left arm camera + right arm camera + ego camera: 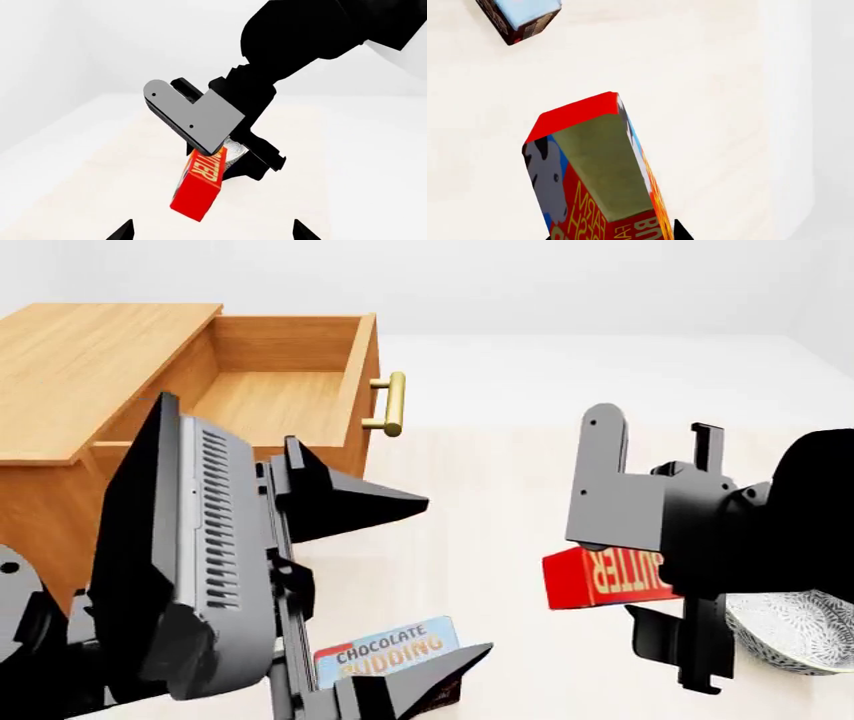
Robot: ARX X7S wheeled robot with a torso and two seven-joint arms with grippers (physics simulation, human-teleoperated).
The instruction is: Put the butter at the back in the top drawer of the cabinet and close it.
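The butter (589,580), a red box with yellow lettering, is held off the pale surface by my right gripper (641,585), which is shut on it. The left wrist view shows that same butter (198,187) hanging from the right gripper (221,159). In the right wrist view the butter (594,175) fills the space between the jaws. The cabinet (80,370) stands at the back left with its top drawer (287,390) pulled out, its inside bare where visible. My left gripper (414,590) is open and holds nothing, well short of the drawer.
The chocolate pudding box (390,650) lies near the front, partly behind my left fingers, and also shows as the pudding box (517,17) in the right wrist view. A patterned bowl (798,632) sits at the right edge. The drawer's brass handle (390,405) sticks out toward the right.
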